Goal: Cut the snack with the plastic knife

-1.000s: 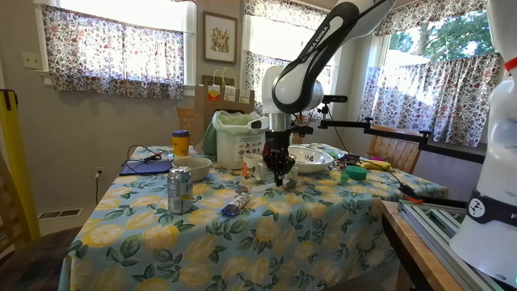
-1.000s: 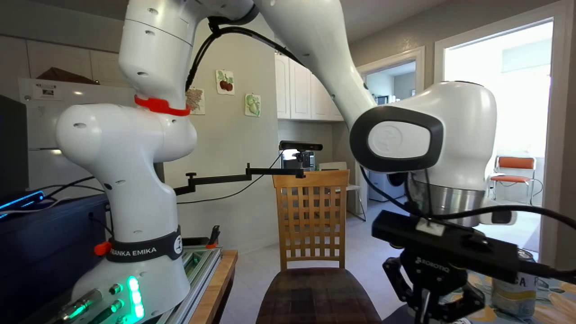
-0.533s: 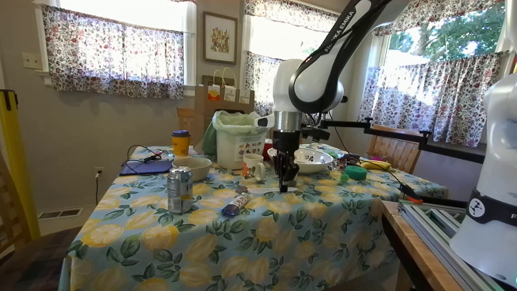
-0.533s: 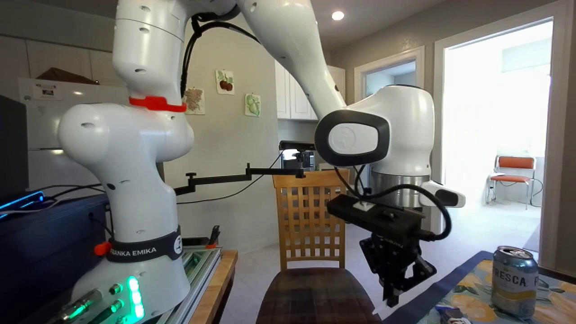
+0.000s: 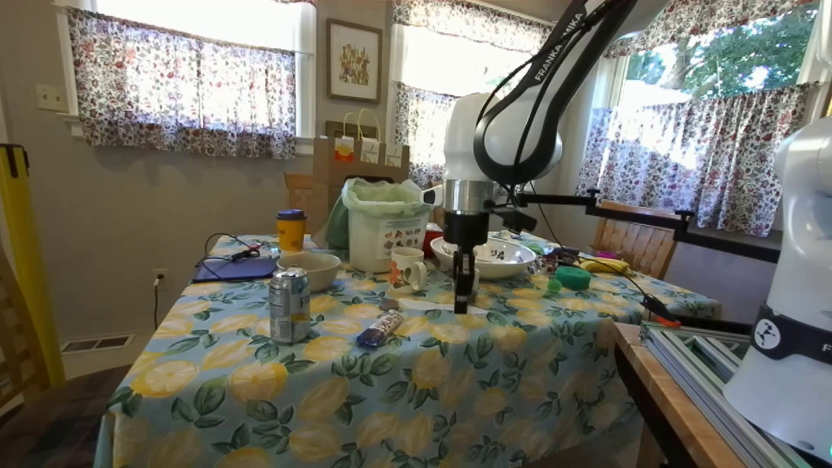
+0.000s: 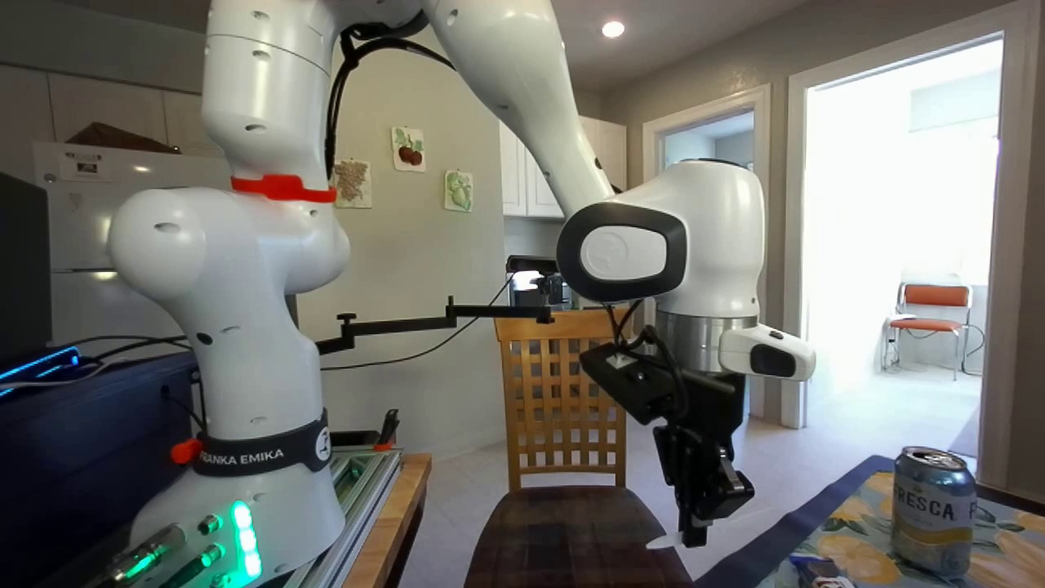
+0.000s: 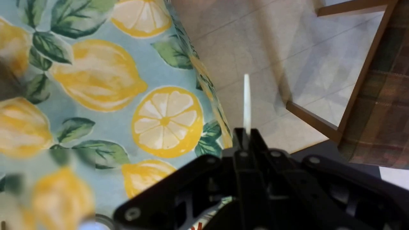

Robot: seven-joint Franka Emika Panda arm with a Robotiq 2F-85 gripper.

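Note:
The white plastic knife (image 5: 426,305) is held between the fingertips of my gripper (image 5: 461,305) and sticks out to both sides in an exterior view. In the wrist view the gripper (image 7: 247,134) is shut on the knife (image 7: 247,102), which points away from the fingertips as a thin edge. The knife (image 6: 665,541) and the gripper (image 6: 694,532) also show in an exterior view, off the table's edge. The wrapped snack bar (image 5: 380,328), blue and white, lies on the tablecloth, apart from the knife. Its end (image 6: 819,573) shows in an exterior view.
A drink can (image 5: 289,305) stands beside the snack; it also shows in an exterior view (image 6: 934,510). A mug (image 5: 407,270), a grey bowl (image 5: 318,268), a white bowl (image 5: 507,263) and a bin (image 5: 374,227) stand behind. A brown disc (image 5: 389,303) lies near the knife.
My gripper has moved out toward the table's edge nearest the arm's base, and the wrist has turned. The knife has moved and turned with it. The snack bar and can have not moved.

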